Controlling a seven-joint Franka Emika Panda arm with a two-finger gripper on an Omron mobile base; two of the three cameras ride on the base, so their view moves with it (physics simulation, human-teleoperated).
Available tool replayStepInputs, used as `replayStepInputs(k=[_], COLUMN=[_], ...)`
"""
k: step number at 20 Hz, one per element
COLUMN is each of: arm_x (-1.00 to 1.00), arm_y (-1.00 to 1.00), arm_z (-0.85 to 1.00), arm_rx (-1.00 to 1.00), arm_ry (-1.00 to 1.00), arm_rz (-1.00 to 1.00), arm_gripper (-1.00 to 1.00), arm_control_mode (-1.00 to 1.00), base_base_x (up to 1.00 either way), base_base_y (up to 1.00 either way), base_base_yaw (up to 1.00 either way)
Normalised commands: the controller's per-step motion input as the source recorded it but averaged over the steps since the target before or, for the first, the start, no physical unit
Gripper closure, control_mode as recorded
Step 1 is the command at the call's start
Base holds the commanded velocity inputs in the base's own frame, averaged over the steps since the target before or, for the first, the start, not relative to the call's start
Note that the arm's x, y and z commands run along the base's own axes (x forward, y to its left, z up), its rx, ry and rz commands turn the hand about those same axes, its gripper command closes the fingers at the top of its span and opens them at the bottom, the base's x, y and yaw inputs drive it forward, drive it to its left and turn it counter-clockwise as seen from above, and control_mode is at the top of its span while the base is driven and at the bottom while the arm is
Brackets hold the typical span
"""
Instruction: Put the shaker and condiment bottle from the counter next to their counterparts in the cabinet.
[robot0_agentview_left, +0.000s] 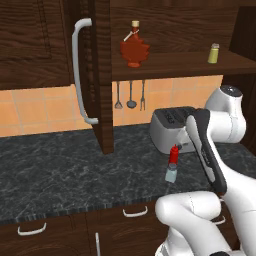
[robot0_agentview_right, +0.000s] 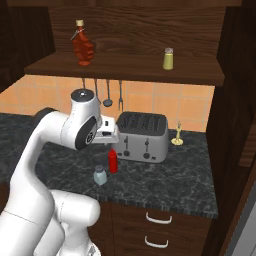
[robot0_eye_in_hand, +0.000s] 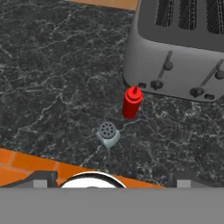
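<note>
The slim red condiment bottle stands upright on the dark marbled counter, just in front of the toaster. The small pale shaker with a grey cap stands close beside it, nearer the counter's front edge. My gripper hovers well above both, looking down; its fingertips are spread wide with nothing between them. From the base, the bottle and shaker sit below my hand. In the cabinet, the maple-leaf syrup bottle and yellow-green shaker stand on the shelf.
A silver toaster stands at the back of the counter behind the two items. The cabinet door with its curved handle hangs open at the left. Utensils hang under the shelf. A small gold stand is right of the toaster.
</note>
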Motion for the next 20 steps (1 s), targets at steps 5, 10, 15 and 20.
replayStepInputs(k=[5, 10, 15, 20], arm_x=[-0.27, -0.01, 0.06, 0.52], arm_y=[-0.01, 0.0, 0.0, 0.0], arm_z=[-0.57, -0.02, -0.08, -0.11], arm_rx=[0.0, 0.0, 0.0, 0.0], arm_ry=[0.04, 0.0, 0.0, 0.0], arm_rz=[0.0, 0.0, 0.0, 0.0], arm_gripper=[-1.0, -1.0, -1.0, -1.0], arm_control_mode=[-1.0, -1.0, -1.0, -1.0], base_base_x=[0.0, 0.0, 0.0, 0.0], base_base_y=[0.0, 0.0, 0.0, 0.0], base_base_yaw=[0.0, 0.0, 0.0, 0.0])
